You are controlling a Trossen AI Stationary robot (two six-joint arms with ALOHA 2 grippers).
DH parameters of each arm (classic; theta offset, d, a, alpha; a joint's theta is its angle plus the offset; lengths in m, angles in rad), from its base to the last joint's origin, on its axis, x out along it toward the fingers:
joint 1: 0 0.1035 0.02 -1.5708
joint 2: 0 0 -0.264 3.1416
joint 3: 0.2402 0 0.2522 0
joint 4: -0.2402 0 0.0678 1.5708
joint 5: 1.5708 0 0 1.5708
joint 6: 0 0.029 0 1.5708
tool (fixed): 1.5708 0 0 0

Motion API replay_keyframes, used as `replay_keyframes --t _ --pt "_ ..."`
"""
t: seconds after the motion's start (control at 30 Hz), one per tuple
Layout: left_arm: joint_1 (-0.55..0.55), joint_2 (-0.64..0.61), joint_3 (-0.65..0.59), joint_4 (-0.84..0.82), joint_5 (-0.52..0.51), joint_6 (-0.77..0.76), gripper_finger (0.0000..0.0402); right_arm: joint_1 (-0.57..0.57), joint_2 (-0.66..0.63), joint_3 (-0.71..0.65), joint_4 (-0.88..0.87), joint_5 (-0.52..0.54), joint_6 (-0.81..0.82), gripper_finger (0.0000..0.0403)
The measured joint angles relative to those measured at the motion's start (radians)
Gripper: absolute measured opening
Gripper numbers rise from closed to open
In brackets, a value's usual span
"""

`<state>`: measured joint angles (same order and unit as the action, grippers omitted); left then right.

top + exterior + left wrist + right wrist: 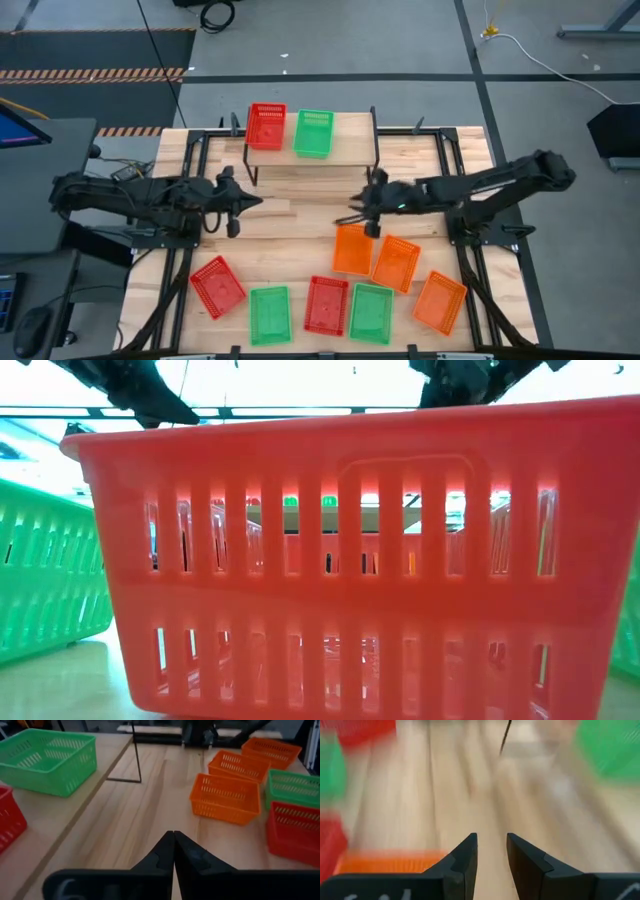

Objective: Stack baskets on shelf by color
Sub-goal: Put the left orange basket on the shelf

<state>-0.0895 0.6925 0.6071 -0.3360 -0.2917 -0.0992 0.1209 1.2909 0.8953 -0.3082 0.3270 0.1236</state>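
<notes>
- Sitting on the shelf [345, 135] at the far edge of the table [300, 225]: one red basket [266, 126] at its left end, one green basket [313, 133] just beside it; the right end of the shelf top is bare.
- Left gripper [248, 203] hangs over mid-table in front of the shelf, fingers [165, 854] pressed together, pinching nothing.
- Right gripper [352, 217] faces it from the other side, jaws spread with a gap showing between the fingers [465, 855], holding nothing; it sits just beyond the far edge of the nearest orange basket [352, 249].
- Three orange baskets lie right of centre: that one, a second [396, 263] touching it, and a third [440, 302] nearer the right front corner.
- Front row, left to right: tilted red basket [217, 286], green basket [269, 315], red basket [326, 305], green basket [370, 312].
- Low view is nearly filled by one red basket wall [360, 560], with a green one [45, 580] beside it.
</notes>
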Motion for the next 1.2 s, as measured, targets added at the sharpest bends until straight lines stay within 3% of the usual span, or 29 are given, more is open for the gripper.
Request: replay_keyframes --t 0.13,0.33,0.67,0.77,0.97,1.1,1.2 --pt "0.0 -0.049 -0.088 0.086 0.0 -0.002 0.0018 0.037 0.121 0.176 -0.282 -0.086 0.093 0.0112" --pt "-0.006 -0.094 -0.164 0.118 -0.001 0.001 0.0014 0.095 0.239 0.385 -0.463 -0.11 0.165 0.0112" --pt "-0.089 -0.104 -0.223 0.154 0.0 0.009 0.002 0.046 0.413 0.449 -0.724 -0.06 0.172 0.0119" --pt "-0.105 -0.105 -0.243 0.155 -0.001 -0.003 0.0017 0.012 0.45 0.449 -0.754 -0.072 0.157 0.0137" --pt "-0.148 -0.104 -0.256 0.169 -0.001 -0.02 0.0014 -0.058 0.495 0.448 -0.639 -0.223 0.082 0.0175" --pt "-0.176 -0.104 -0.256 0.169 -0.001 -0.023 0.0016 -0.093 0.523 0.448 -0.645 -0.228 0.062 0.0185" --pt "-0.192 -0.104 -0.256 0.167 -0.001 -0.032 0.0019 -0.112 0.549 0.448 -0.643 -0.304 0.059 0.0186"
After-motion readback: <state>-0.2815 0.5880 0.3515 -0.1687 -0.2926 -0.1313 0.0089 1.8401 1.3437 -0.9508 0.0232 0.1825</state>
